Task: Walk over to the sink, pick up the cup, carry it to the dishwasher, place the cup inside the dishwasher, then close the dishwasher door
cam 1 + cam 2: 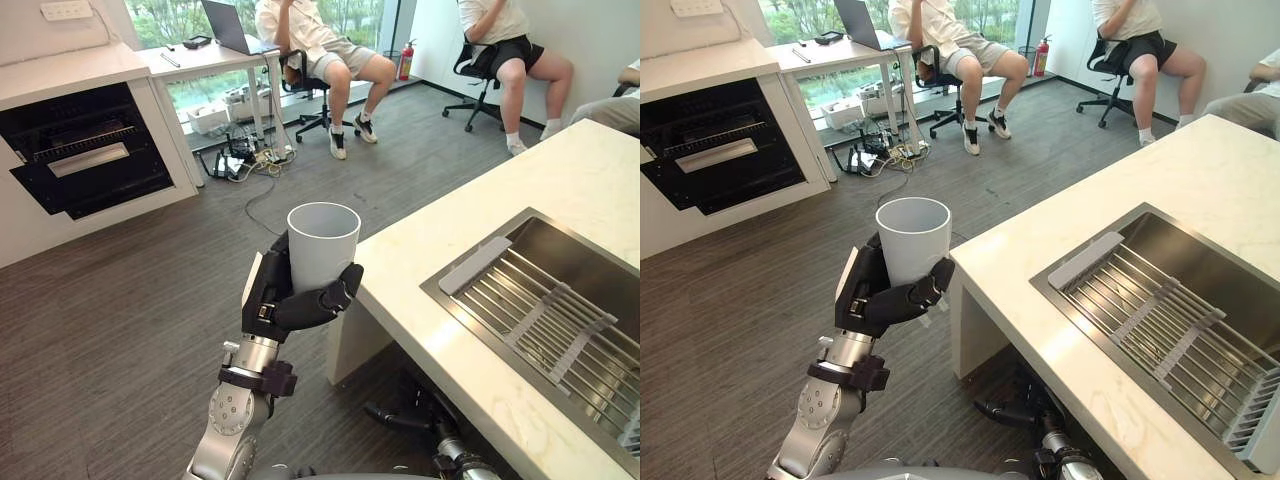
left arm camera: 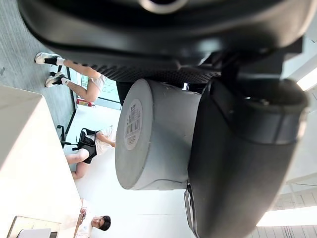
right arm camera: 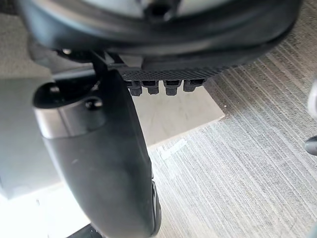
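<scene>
Nearest the camera, above the grey floor (image 1: 120,330), a white cup (image 1: 322,240) is held upright in the left hand (image 1: 290,300), with fingers and thumb curled round its lower half (the rim is left clear). Just beside it is the corner of the pale counter (image 1: 560,170), with a steel sink (image 1: 560,260) set further along. Whether the right hand (image 3: 99,163) is open cannot be told. Across the room a dark dishwasher (image 1: 85,150) is seen open, and two people (image 1: 320,40) are seated beyond.

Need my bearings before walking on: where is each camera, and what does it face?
Left eye: head, looking down at left hand gripping cup, sink beside.
Right eye: head, same scene, slightly shifted.
Left wrist: along left hand, at cup's base.
Right wrist: along right hand, at floor.
Shared: the cup.
</scene>
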You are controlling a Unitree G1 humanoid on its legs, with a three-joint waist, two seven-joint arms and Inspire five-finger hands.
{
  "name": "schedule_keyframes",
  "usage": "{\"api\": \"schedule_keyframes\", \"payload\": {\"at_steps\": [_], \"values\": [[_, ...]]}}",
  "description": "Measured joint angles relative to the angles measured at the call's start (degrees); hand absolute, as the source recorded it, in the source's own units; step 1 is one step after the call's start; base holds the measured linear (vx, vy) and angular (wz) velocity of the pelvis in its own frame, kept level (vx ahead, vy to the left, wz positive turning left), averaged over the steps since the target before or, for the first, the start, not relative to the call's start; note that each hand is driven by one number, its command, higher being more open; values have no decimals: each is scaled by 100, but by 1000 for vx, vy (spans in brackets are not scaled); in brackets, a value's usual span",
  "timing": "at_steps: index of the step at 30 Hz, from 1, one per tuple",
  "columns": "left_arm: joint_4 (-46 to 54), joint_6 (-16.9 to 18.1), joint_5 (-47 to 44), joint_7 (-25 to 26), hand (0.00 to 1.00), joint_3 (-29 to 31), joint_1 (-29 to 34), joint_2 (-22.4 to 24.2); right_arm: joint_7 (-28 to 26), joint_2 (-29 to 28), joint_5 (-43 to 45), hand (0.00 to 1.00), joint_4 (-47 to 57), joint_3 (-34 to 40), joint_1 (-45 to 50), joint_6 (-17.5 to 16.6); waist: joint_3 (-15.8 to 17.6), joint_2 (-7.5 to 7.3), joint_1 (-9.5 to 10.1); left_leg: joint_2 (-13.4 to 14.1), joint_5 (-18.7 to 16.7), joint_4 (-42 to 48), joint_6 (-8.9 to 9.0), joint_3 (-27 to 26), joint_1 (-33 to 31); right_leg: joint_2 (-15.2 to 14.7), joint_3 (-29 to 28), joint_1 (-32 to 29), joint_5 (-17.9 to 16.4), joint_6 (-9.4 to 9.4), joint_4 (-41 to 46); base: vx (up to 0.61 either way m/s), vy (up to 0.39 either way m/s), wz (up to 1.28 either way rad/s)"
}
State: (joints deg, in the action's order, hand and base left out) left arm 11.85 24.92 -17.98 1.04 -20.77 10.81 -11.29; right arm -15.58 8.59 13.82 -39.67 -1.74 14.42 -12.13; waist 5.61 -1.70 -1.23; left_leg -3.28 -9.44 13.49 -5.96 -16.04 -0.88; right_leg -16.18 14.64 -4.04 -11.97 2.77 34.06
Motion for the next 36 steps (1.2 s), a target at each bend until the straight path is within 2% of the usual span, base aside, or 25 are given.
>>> {"api": "schedule_keyframes", "payload": {"at_steps": [1,2,3,4,6,7,8,9,10,12,13,15,16,17,18,21,22,25,28,30,31,32,33,36], "values": [[-12,47,-3,4,0,8,11,-16,-13,1,-9,100,-1,-69,33,-1,19,-26,-24,3,-25,43,-11,109,39,18,-109,-119,-81,-136,284,52,-39,54],[-39,107,-4,16,0,22,20,-22,-60,-6,-51,100,9,-150,112,-6,7,-45,-74,20,-38,85,-5,273,49,125,-221,-183,-257,-92,246,51,-58,54],[-47,147,-5,20,0,38,21,-22,-87,-6,-51,100,11,-190,142,-7,12,-35,-87,23,-39,92,-4,354,39,192,-293,-252,-317,-65,171,53,-85,67],[-47,209,-5,24,0,89,21,-21,-111,-6,-51,100,15,-265,153,-7,6,-46,-110,47,-43,128,1,503,-2,380,-505,-423,-331,-40,-40,43,-94,60],[-54,257,-4,28,0,159,4,-43,-172,-20,-51,100,160,-327,200,-6,11,-38,-166,114,-94,319,44,833,-174,780,-1127,-764,-302,9,-435,54,-134,84],[-82,275,-6,27,0,168,6,-73,-197,-27,-53,100,266,-327,230,-3,11,-38,-185,132,-146,440,81,987,-278,913,-1399,-837,-245,102,-627,47,-140,94],[-133,282,-5,26,0,168,14,-118,-91,-95,-120,100,333,-411,317,-68,11,-35,-194,129,-222,579,126,1118,-358,987,-1598,-860,-216,137,-854,70,-177,88],[-169,283,-7,39,0,192,99,-112,10,-226,-287,100,497,-406,418,-167,-10,-58,-207,89,-349,775,166,1247,-435,959,-1606,-838,-83,94,-990,83,-161,71],[-220,284,-8,47,0,189,147,-75,15,-252,-289,100,535,-419,446,-191,-27,-18,-223,85,-407,856,187,1316,-466,944,-1565,-809,14,94,-996,137,-184,60],[-339,284,-3,140,0,74,359,43,38,-377,-263,100,772,-398,666,-265,-160,177,-271,129,-499,845,238,1419,-562,936,-1340,-728,249,105,-1236,157,-116,36],[-350,284,0,150,0,16,378,66,25,-384,-260,100,834,-398,712,-254,-171,205,-271,199,-542,828,256,1317,-572,925,-1265,-663,392,140,-1385,195,-98,23],[-420,284,44,108,0,-154,332,170,-87,-409,-243,100,857,-364,739,-134,-219,254,-269,807,-562,783,287,218,-553,902,-891,-329,885,164,-2125,197,-62,44],[-452,286,82,99,0,-181,275,178,-90,-417,-232,100,842,-331,719,-92,-222,250,-267,912,-523,809,282,9,-552,869,-777,-265,957,224,-2202,143,38,94],[-561,283,115,39,0,-210,84,160,-98,-397,-217,100,740,-270,621,-12,-223,244,-271,921,-366,896,454,-211,-652,747,-483,-159,955,248,-2235,114,71,144],[-600,284,97,-35,0,-209,-78,136,-96,-306,-216,100,602,-253,463,71,-226,245,-268,829,-225,894,365,-449,-721,624,-132,7,930,225,-2308,101,89,162],[-587,331,-151,-132,0,-78,-157,76,-35,-124,-207,100,426,-203,120,76,-292,313,-230,691,-47,637,194,-1092,-686,391,461,347,857,205,-2389,55,144,154],[-580,352,-261,-133,0,-40,-165,67,33,-99,-193,100,416,-199,10,70,-301,313,-190,633,-8,521,186,-1194,-659,349,496,425,772,196,-2386,-24,134,152],[-567,405,-387,-130,0,-107,-161,-1,166,-86,-51,100,280,-252,-419,38,-330,307,-112,377,161,194,195,-994,-633,285,410,558,465,153,-2319,-42,25,102],[-556,404,-338,-110,0,-394,-155,-116,202,-87,-35,100,30,-498,-678,18,-341,324,-65,284,296,-57,182,-855,-534,313,259,678,321,186,-2290,-93,-67,47],[-513,403,-317,-107,0,-525,-151,-111,208,-91,-37,100,-16,-556,-688,26,-356,314,-66,330,158,-240,134,-1117,-453,317,280,732,366,262,-2343,-111,-65,13],[-443,399,-273,-167,0,-653,-214,-94,258,-71,-25,100,-9,-548,-641,29,-392,254,-142,648,15,-104,210,-2031,-410,233,377,747,631,583,-2600,23,-3,20],[-445,384,-271,-177,0,-719,-288,-81,303,-50,-15,100,-14,-531,-620,34,-411,337,-165,825,68,23,191,-2245,-446,281,434,747,636,578,-2572,12,3,32],[-444,342,-265,-287,0,-757,-376,-12,378,60,5,100,-43,-529,-583,86,-441,406,-178,860,239,61,141,-2242,-453,310,463,754,596,536,-2460,-18,23,22],[-315,327,-281,-381,0,-789,-409,-43,468,143,16,100,3,-524,-489,88,-426,352,-183,682,361,-164,105,-2088,-311,197,426,755,576,501,-2197,-35,39,28]]}}
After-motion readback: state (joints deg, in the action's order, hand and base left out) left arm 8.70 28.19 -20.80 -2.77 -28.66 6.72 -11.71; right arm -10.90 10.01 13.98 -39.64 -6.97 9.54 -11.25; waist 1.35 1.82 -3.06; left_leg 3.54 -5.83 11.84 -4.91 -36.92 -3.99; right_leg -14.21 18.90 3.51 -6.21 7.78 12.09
